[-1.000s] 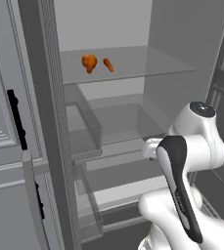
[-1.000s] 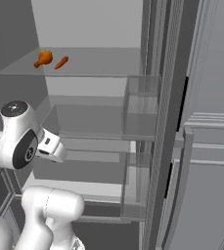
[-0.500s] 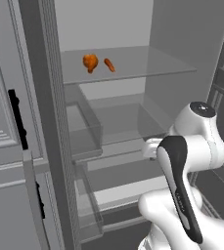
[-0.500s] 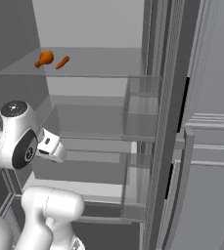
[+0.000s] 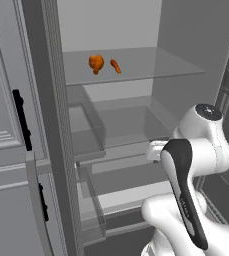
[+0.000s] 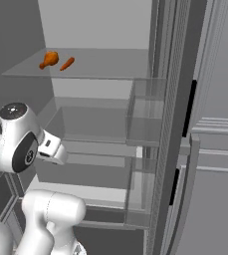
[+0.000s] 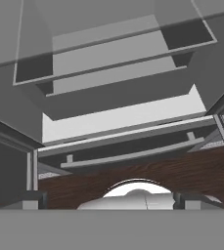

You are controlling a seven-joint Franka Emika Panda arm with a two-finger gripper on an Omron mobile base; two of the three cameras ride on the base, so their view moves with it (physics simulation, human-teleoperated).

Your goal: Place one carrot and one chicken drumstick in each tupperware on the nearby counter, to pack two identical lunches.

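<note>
An orange chicken drumstick [image 5: 96,63] [image 6: 49,59] and a small carrot [image 5: 115,66] [image 6: 67,63] lie side by side on the top glass shelf [image 5: 156,65] of an open fridge. My arm is folded low in front of the fridge, with the hand [image 5: 156,150] [image 6: 51,149] well below that shelf. In the hand view my gripper [image 7: 111,202] is open and holds nothing; its dark fingertips [image 7: 34,199] stand wide apart. It points down at the fridge's lower drawers [image 7: 118,122]. The tupperware and the counter are out of view.
Open fridge doors flank the arm: the left door [image 5: 6,125] with a dark handle and clear bins [image 5: 88,130], and the right door [image 6: 210,124] with clear bins [image 6: 145,114]. Lower glass shelves [image 6: 90,124] lie under the top one. Dark wooden floor [image 7: 133,171] shows below.
</note>
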